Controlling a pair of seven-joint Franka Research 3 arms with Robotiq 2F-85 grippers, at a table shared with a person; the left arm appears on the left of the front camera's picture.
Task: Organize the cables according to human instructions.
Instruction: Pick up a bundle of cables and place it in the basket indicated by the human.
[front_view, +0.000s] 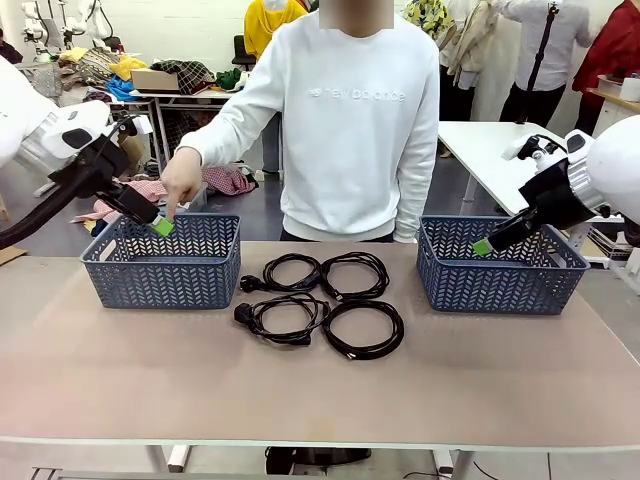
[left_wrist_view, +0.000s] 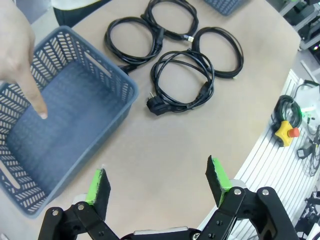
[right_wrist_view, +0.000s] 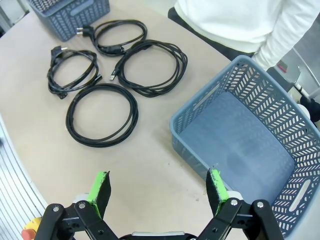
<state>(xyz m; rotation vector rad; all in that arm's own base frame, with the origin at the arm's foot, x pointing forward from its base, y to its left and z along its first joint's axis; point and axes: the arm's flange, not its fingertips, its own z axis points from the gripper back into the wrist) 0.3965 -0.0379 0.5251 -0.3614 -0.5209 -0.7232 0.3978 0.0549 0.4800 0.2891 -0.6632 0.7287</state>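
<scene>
Several black coiled cables lie side by side at the table's middle: two at the back (front_view: 290, 272) (front_view: 354, 275) and two in front (front_view: 282, 318) (front_view: 363, 328). The left wrist view shows them beyond the basket, the nearest coil (left_wrist_view: 182, 80) with a plug. My left gripper (front_view: 160, 226) (left_wrist_view: 159, 186) hangs open over the left basket's near corner, holding nothing. My right gripper (front_view: 483, 246) (right_wrist_view: 159, 189) is open above the right basket's near left edge, also holding nothing. The person's hand (front_view: 180, 185) (left_wrist_view: 27, 65) points one finger down into the left basket.
A blue-grey basket (front_view: 165, 275) (left_wrist_view: 60, 130) stands left of the cables and a matching one (front_view: 495, 285) (right_wrist_view: 240, 145) stands right. Bare tabletop runs along the front edge. A yellow and red stop button (left_wrist_view: 286, 131) sits below the table's edge. The person stands at the far side.
</scene>
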